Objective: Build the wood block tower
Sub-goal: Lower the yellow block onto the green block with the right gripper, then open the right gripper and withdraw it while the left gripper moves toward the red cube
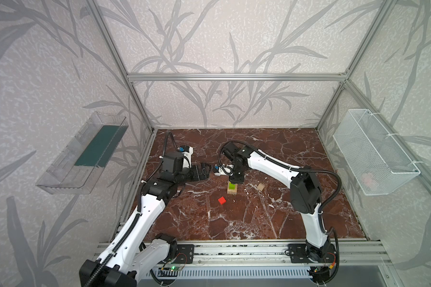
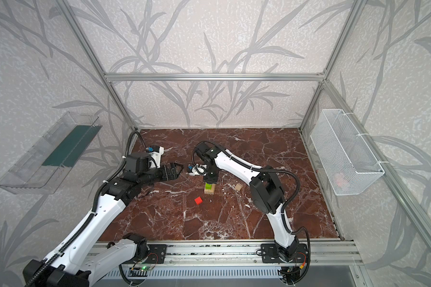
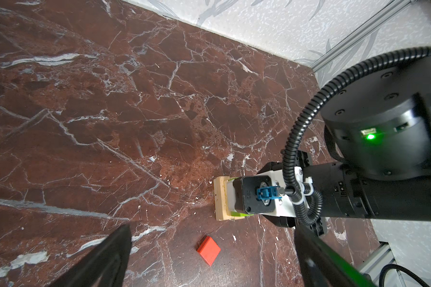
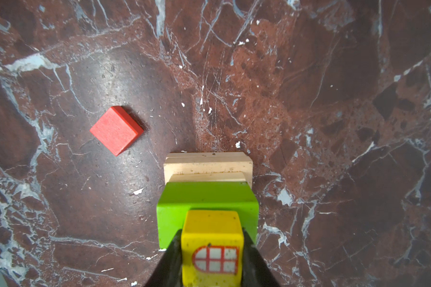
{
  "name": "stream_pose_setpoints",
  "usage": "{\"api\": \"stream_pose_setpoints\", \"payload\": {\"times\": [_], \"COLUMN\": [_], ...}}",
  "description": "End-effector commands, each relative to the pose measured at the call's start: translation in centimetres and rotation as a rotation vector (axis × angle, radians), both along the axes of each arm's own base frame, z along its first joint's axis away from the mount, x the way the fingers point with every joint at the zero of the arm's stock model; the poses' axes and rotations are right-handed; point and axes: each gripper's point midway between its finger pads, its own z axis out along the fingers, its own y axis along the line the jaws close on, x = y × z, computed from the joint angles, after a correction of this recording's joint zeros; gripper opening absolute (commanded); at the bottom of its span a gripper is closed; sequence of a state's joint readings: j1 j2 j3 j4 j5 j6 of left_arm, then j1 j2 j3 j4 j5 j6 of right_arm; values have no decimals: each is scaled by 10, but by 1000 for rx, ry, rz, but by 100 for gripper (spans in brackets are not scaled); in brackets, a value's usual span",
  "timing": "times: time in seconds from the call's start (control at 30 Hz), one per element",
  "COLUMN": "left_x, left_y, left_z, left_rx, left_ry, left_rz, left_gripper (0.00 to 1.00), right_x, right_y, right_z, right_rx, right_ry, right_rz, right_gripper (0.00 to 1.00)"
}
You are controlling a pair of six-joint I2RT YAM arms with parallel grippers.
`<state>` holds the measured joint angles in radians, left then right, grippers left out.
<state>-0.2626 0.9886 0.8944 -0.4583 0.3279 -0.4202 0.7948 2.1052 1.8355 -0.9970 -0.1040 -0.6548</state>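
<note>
While both arms reached in over the middle of the table (image 1: pixel 259 223), I took stock from the cameras. The left gripper (image 1: pixel 208 171) hung tilted just beside the right one, jaws wide apart and holding nothing. The right gripper (image 4: pixel 211 233) pointed straight down over the tower (image 1: pixel 232 187). Its fingers (image 4: pixel 174 251) stood at both sides of the yellow cube (image 4: pixel 210 223), and it was opening to let go of it.

Directly beneath that tool the planks (image 4: pixel 208 165) formed the base and the green bar (image 4: pixel 204 198) lay on them. The yellow cube sat between the jaws, seemingly resting on the bar. I judged the step in hand to be setting down the yellow layer.

The next move called for finishing the gentle release: part the jaws further, then lift straight up so the cube would not drag sideways. The red cube (image 4: pixel 116 130) lay flat near the right gripper, toward the left arm's side and apart from the tower; I reckoned it the next pick. The wood piece (image 1: pixel 260 186) sat alone on the tool's opposite side.
</note>
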Motion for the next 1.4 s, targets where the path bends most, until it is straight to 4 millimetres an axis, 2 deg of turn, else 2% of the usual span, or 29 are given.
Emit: {"api": "stream_pose_setpoints", "payload": {"times": [0.0,0.23,0.5,0.6,0.77,0.97,1.03,1.17,1.2,1.27,1.37], "left_x": [0,0,1,3,4,6,4,-8,-12,-22,-35], "left_y": [0,0,3,7,11,18,15,8,7,2,-14], "left_z": [0,1,0,-2,-5,-14,-19,-35,-41,-50,-59], "left_rx": [-7,-8,-4,8,12,23,6,-17,-9,15,66], "left_ry": [-8,-10,-6,12,37,99,135,206,231,276,311], "left_rz": [-6,-5,15,37,73,138,139,147,149,153,125], "left_gripper": [99,99,99,99,100,99,96,94,94,93,91], "right_x": [1,1,2,7,12,12,7,-2,-8,-24,-44], "right_y": [1,3,7,7,2,-24,-36,-71,-77,-80,-83], "right_z": [11,11,33,49,90,132,139,134,127,117,98], "right_rx": [7,16,81,137,301,515,575,599,607,634,677], "right_ry": [-17,-11,-27,-31,-54,-88,-90,-100,-77,-28,46], "right_rz": [-3,-7,-34,-90,-205,-441,-521,-700,-728,-731,-743], "right_gripper": [38,43,47,53,64,73,75,81,82,83,84]}}
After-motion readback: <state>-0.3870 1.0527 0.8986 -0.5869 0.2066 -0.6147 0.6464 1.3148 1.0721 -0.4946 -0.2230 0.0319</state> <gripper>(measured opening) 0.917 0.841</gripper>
